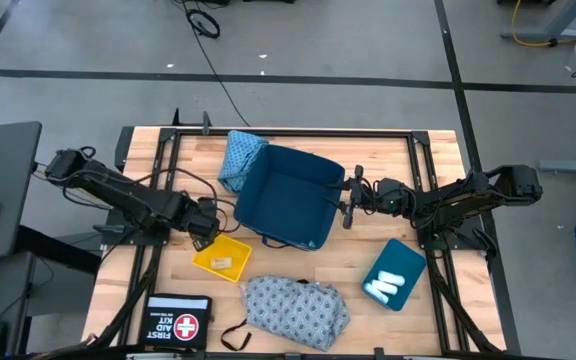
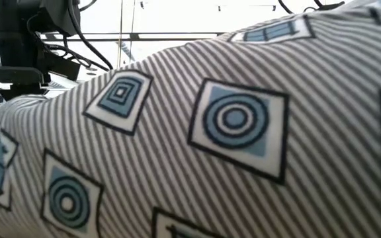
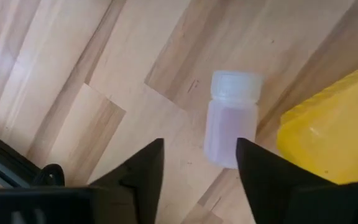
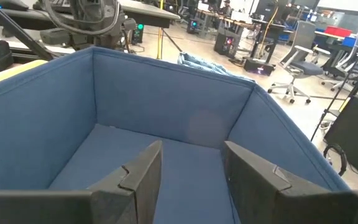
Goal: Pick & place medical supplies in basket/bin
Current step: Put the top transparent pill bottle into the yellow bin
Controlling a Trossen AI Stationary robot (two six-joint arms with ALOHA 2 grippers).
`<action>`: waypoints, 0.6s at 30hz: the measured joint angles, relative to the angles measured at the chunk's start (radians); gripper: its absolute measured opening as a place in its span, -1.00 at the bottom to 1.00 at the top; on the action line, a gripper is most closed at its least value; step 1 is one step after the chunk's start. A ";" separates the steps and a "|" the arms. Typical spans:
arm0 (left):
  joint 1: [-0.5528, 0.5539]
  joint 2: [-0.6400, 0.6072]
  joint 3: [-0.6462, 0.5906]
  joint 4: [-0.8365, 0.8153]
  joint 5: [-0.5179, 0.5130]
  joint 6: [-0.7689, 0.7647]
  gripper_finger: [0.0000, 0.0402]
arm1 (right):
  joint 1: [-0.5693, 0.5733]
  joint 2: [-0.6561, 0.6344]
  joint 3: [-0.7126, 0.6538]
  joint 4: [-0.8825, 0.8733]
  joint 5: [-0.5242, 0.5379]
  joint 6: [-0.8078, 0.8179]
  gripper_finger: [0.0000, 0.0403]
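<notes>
Left gripper [image 3: 199,163] jaws apart, above small bottle [image 3: 230,118] beside yellow tray [image 1: 222,257], nothing gripped. Right gripper [image 4: 191,168] open, empty, at bin [image 1: 290,193] rim, seemingly steadying it.

two dark, jointed arms, matte black links with black cables looped along them; left gripper [image 3: 199,163] and right gripper [image 4: 191,165] each end in two broad, wedge-shaped black fingers [image 3: 143,171] with angular flat faces.
</notes>
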 joint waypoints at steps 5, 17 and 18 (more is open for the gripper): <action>0.000 0.053 0.000 0.022 0.022 0.001 0.08 | 0.000 0.000 0.000 0.000 0.000 -0.001 -0.12; 0.001 0.157 0.000 0.124 0.093 0.040 0.02 | 0.000 0.000 0.000 -0.001 0.000 0.000 -0.12; 0.001 0.161 0.000 0.129 0.095 0.046 0.01 | 0.000 0.000 0.000 -0.001 0.000 0.000 -0.12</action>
